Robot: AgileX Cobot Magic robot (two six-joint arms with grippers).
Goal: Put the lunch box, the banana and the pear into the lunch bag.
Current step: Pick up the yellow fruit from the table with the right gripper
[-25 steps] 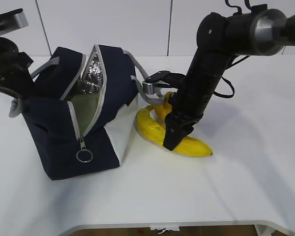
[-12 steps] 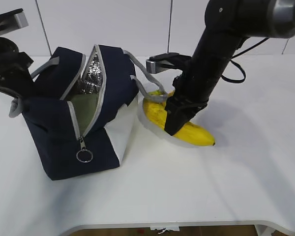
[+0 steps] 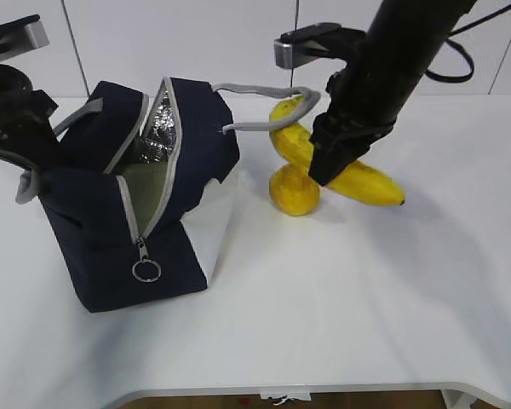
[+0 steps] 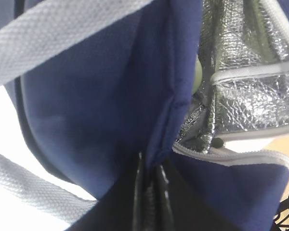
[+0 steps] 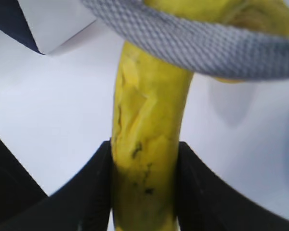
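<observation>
No text, label, brand, number or sign could be read in any view. The bag (image 3: 128,204), the banana (image 3: 349,175) and the pear (image 3: 294,191) carried no legible marking, and the table (image 3: 341,298) was blank.

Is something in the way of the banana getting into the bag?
Yes. A grey handle strap of the lunch bag stretches across the banana held in the right gripper, between it and the bag's opening. It may snag on it.
</observation>
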